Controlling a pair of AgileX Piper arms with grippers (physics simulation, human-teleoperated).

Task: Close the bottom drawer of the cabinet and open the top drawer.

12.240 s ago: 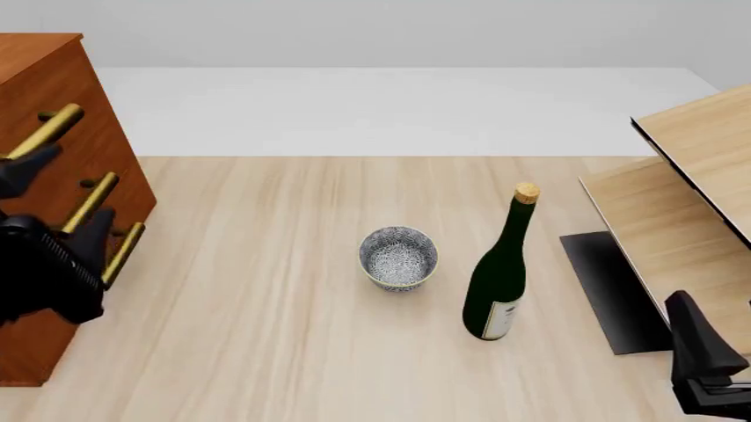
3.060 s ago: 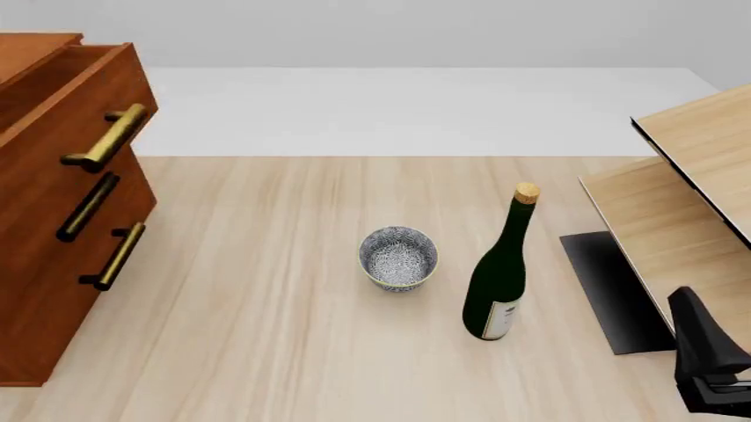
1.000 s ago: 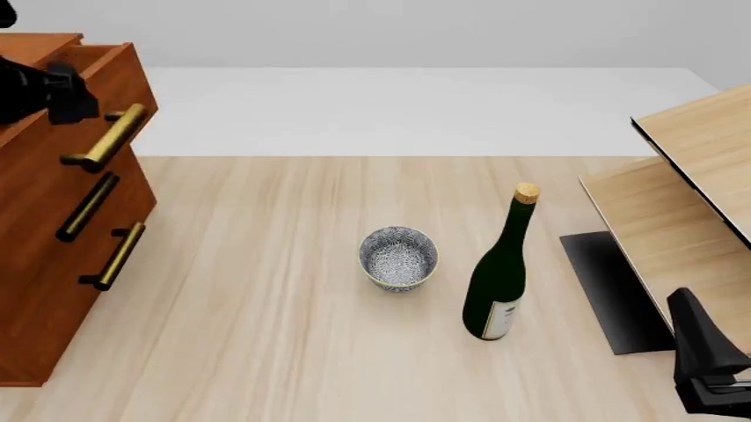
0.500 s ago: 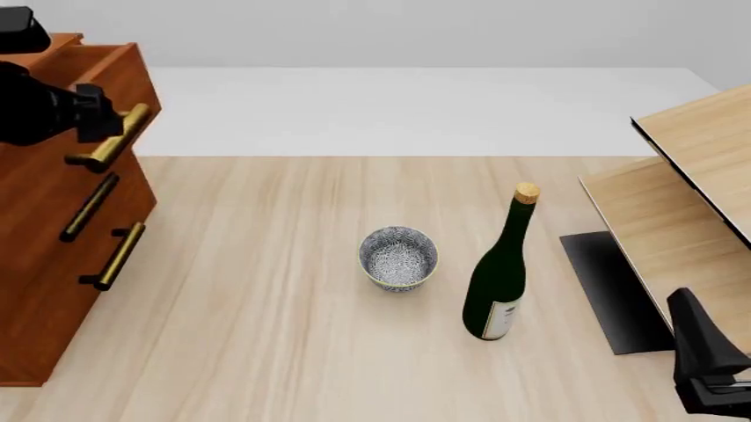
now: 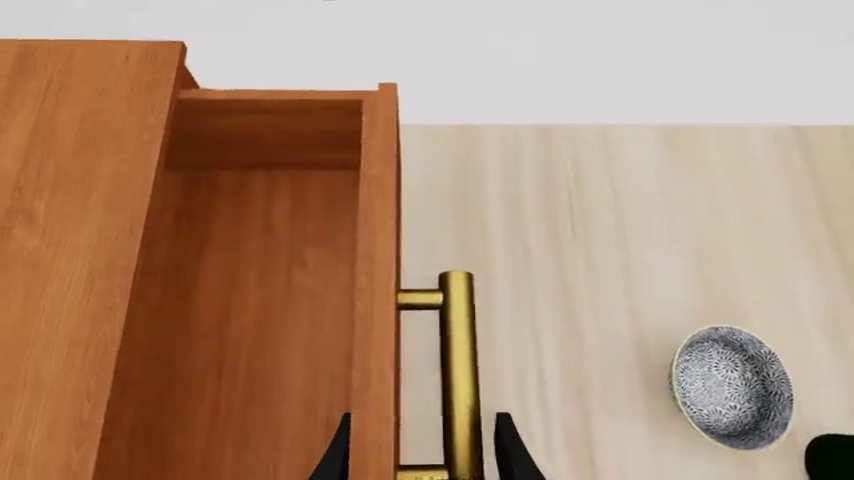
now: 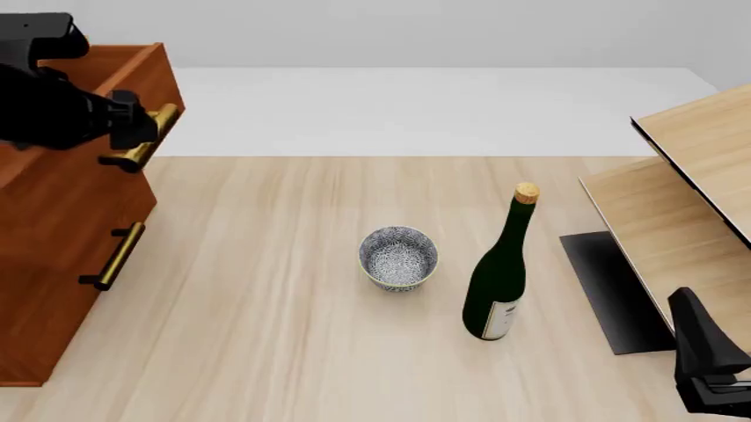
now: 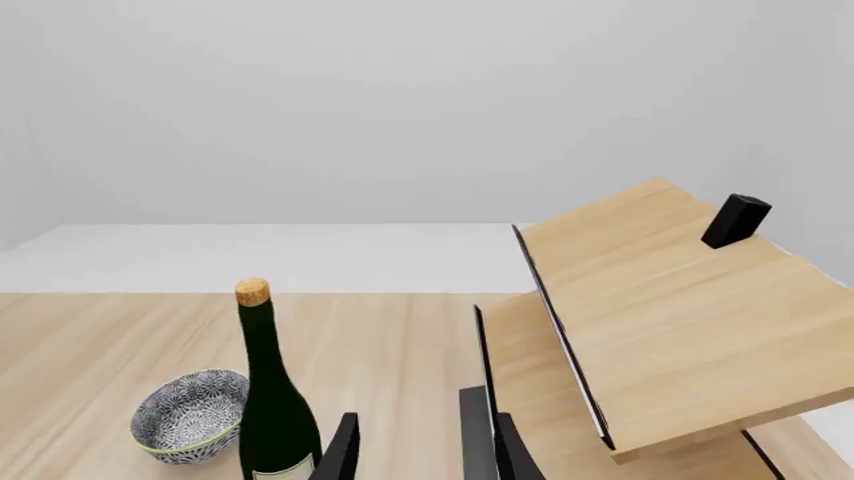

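Left gripper (image 5: pixel 418 455): jaws spread around the brass handle (image 5: pixel 457 370) of the top drawer (image 6: pixel 123 83), which stands pulled out of the cabinet (image 6: pixel 53 255) at the tabletop's (image 6: pixel 294 334) left edge. Bottom drawer (image 6: pixel 70 290): flush. Right gripper (image 7: pixel 407 445): jaws spread, holding nothing, near the bottle (image 7: pixel 274 395).

cabinet (image 6: pixel 53 264): reddish-brown wooden chest, upright, table's 9 o'clock edge | top drawer (image 6: pixel 141 75): pulled out, interior bare, brass bar handle toward 3 o'clock | bottom drawer (image 6: pixel 65 303): pushed in, flush, brass handle showing
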